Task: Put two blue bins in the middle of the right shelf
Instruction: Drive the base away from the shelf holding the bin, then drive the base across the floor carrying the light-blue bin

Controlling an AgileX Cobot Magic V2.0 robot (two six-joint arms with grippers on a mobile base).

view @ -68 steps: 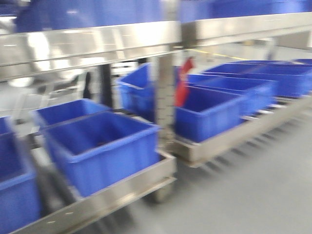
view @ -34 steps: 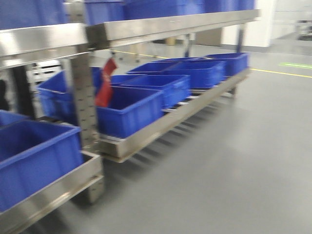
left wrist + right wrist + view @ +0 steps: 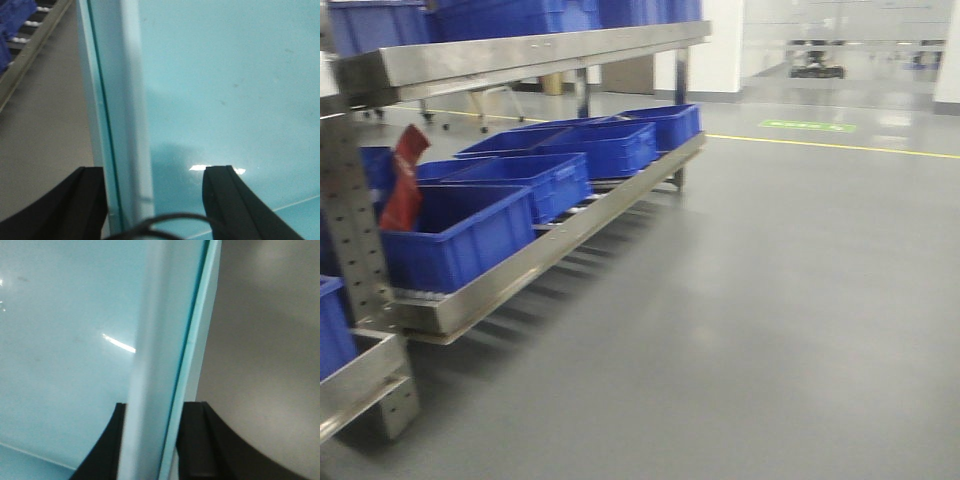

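Observation:
A pale light-blue bin fills both wrist views, and a dark seam along its rim suggests two blue bins nested together. My left gripper straddles their left wall: one finger is outside against the rim, while the other stands inside with a clear gap to the wall, so it is open. My right gripper is shut on the right wall of the bins, a finger pressed to each side. Neither the bins nor the grippers appear in the front view.
A steel shelf rack runs along the left. Its lowest level carries a row of dark blue bins, and more stand on the level above. A red tag hangs by an upright post. Grey floor with a yellow line spreads to the right.
The front view has swung to the right. The rack and dark blue bins slid to the left edge of the picture, and far more grey floor shows.

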